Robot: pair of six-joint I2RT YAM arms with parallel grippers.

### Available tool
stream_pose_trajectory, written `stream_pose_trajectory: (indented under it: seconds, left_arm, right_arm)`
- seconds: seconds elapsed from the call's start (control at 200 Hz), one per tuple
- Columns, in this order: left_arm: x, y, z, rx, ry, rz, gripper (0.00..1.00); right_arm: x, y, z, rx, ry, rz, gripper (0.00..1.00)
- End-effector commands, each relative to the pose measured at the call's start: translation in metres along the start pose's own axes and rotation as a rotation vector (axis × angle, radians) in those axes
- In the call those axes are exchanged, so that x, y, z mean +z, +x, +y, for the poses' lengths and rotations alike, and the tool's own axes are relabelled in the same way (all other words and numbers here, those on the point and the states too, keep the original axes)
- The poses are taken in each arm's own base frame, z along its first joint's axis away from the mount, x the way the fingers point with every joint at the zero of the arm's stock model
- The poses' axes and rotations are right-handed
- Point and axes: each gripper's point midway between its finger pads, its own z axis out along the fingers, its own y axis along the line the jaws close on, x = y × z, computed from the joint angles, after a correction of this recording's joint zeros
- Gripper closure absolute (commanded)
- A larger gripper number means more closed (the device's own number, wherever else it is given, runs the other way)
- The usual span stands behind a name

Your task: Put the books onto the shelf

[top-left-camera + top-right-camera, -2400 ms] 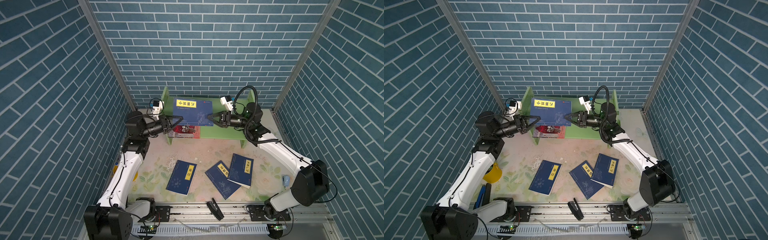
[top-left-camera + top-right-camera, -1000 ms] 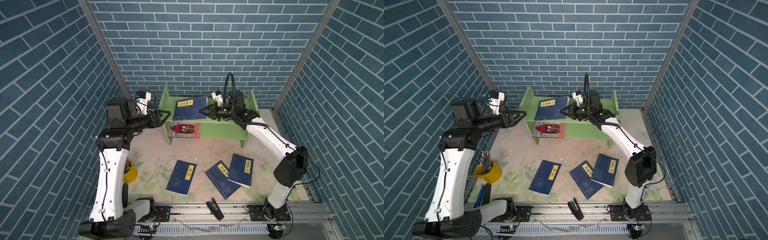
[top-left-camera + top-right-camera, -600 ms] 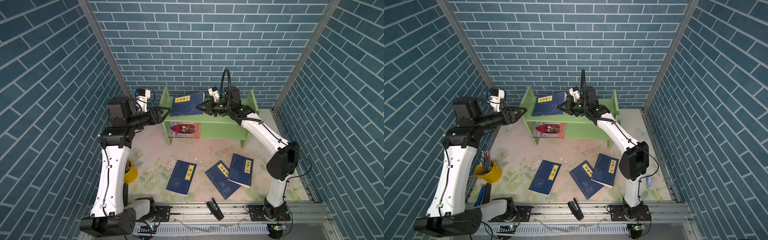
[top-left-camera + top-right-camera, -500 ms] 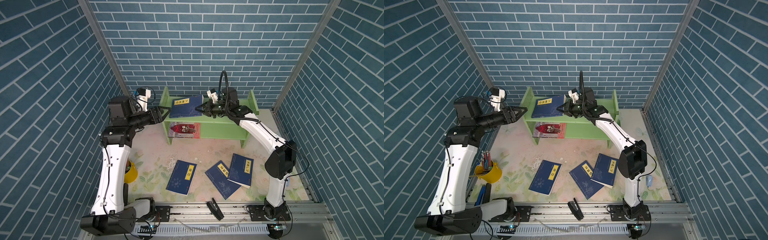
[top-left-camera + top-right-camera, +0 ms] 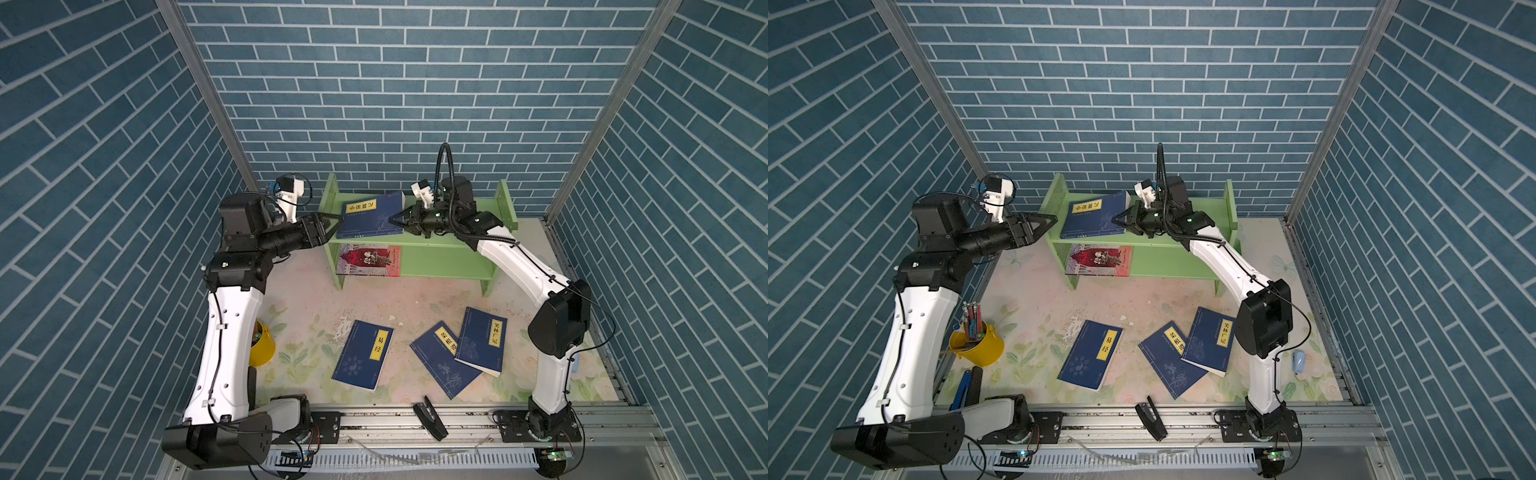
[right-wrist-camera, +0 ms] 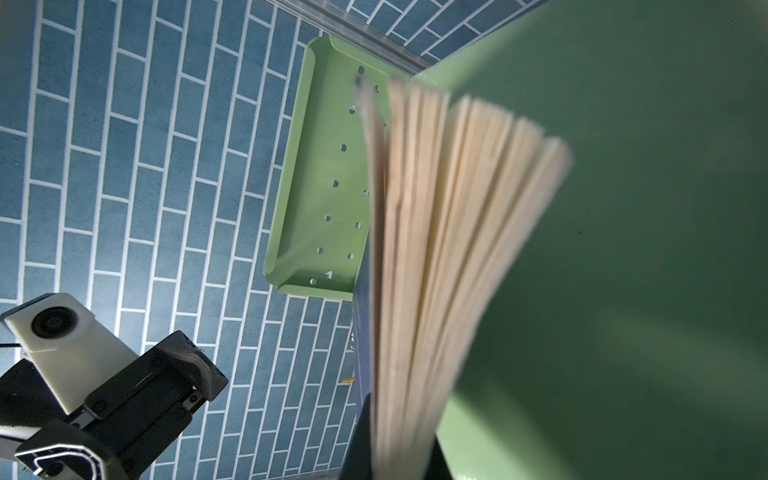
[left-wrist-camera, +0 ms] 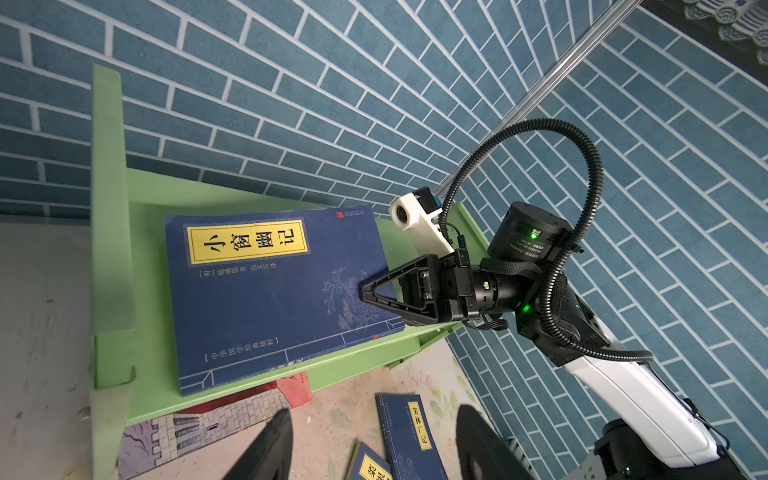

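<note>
Yellow pen cup [image 5: 978, 347] is sitting front-left of shelf [image 5: 440, 264]. Left gripper [image 5: 330, 227] is hovering off shelf's left end, jaws wide, empty. Blue book [image 5: 370, 214] is lying on top tier, right gripper [image 5: 395, 219] pinching its right edge. Castle book [image 5: 368, 259] is lying on lower tier. Three loose blue books [image 5: 363, 353] [image 5: 444, 361] [image 5: 480, 338] are lying in front of shelf.

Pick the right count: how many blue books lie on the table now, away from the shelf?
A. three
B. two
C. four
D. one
A: one book lies alone, and a second book lies partly under a third book; the fourth book is on the shelf.
</note>
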Motion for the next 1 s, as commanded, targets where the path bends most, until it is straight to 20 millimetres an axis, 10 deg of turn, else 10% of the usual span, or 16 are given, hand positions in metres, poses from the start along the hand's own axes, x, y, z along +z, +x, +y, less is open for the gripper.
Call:
stream_pose_trajectory:
  seconds: [0.0,0.55,0.99]
  left_arm:
    - [0.003,-0.003,0.005,-0.013,0.009,-0.024,0.36]
    - [0.012,0.001,0.022,-0.076,-0.001,-0.056,0.36]
    - [-0.003,-0.015,0.010,0.065,-0.059,-0.073,0.36]
  right_arm:
    - [-0.013,0.002,0.024,-0.029,-0.024,-0.008,0.94]
    - [-0.025,0.002,-0.003,-0.034,0.174,-0.040,0.43]
    - [-0.047,-0.014,-0.034,-0.163,0.457,-0.091,0.39]
